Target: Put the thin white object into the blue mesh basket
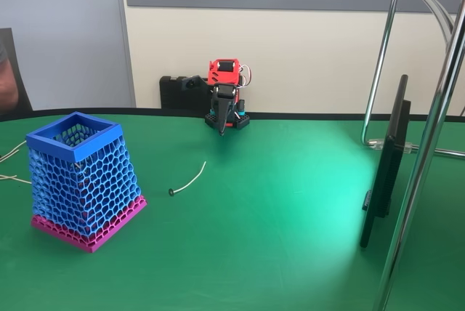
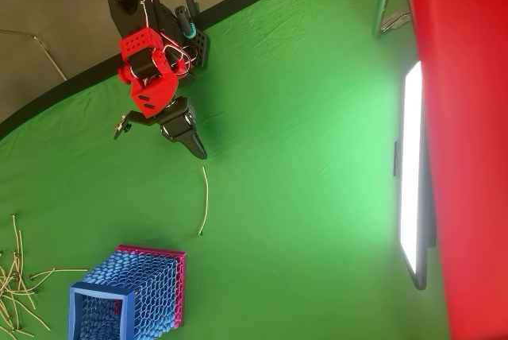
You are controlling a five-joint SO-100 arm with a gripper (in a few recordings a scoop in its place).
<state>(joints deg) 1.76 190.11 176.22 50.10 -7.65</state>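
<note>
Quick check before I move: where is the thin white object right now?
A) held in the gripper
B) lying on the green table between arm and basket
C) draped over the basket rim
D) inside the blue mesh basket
B: the thin white object lies flat on the green table, apart from the blue mesh basket and from the gripper.

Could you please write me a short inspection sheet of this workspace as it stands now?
Surface: green table, bright glare toward the screen side.
Job's things: white strip lying flat on the table, apart from the blue basket, which stands upright.
Clutter: pale sticks scattered beside the basket.
Claw: claw points down near the arm's base, short of the strip; jaws look closed, holding nothing.
Cables: thin wires on the arm.
Surroundings: screen on edge, chrome stand, pale wall.
</note>
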